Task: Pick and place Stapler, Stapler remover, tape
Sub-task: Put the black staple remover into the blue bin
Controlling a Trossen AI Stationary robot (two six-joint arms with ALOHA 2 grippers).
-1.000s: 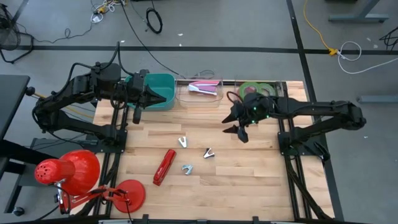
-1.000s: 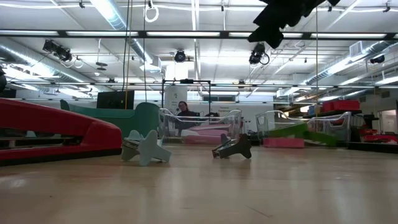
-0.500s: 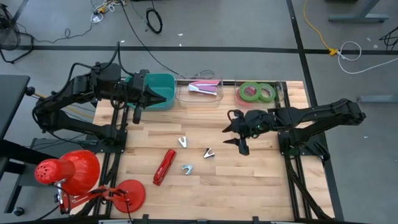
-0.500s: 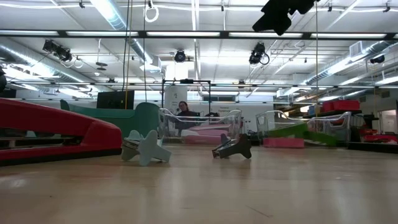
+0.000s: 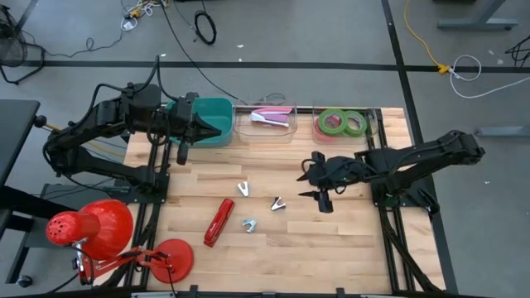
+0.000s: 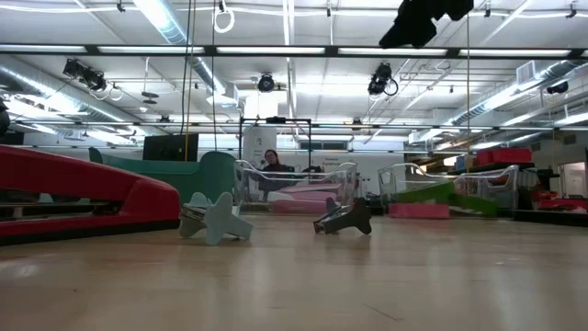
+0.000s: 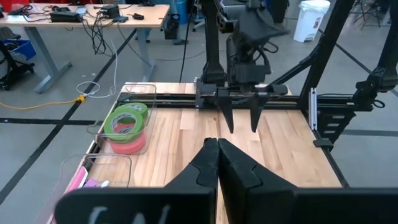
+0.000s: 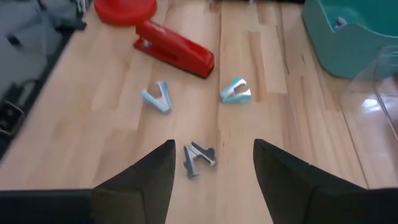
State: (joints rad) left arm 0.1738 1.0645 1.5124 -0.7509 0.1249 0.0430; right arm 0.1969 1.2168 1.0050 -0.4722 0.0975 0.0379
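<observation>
A red stapler (image 5: 219, 222) lies on the wooden table near its front. Three staple removers lie by it: a dark one (image 5: 278, 203) and two light blue ones (image 5: 243, 189) (image 5: 249, 223). Green and red-pink tape rolls (image 5: 341, 122) sit stacked in a clear container at the far right. My right gripper (image 5: 306, 185) hangs open and empty above the table, right of the dark remover (image 8: 198, 155), which lies ahead between its fingers. My left gripper (image 5: 195, 128) is shut and empty by the teal bin (image 5: 211, 120).
A clear container (image 5: 269, 120) holding a pink thing stands between the teal bin and the tape container along the far edge. A red lamp (image 5: 91, 228) stands on the table's near left corner. Bare wood lies at the near right (image 5: 331, 248).
My right gripper has moved away from the tape container toward the table's near edge and toward the dark staple remover. It has stayed open.
</observation>
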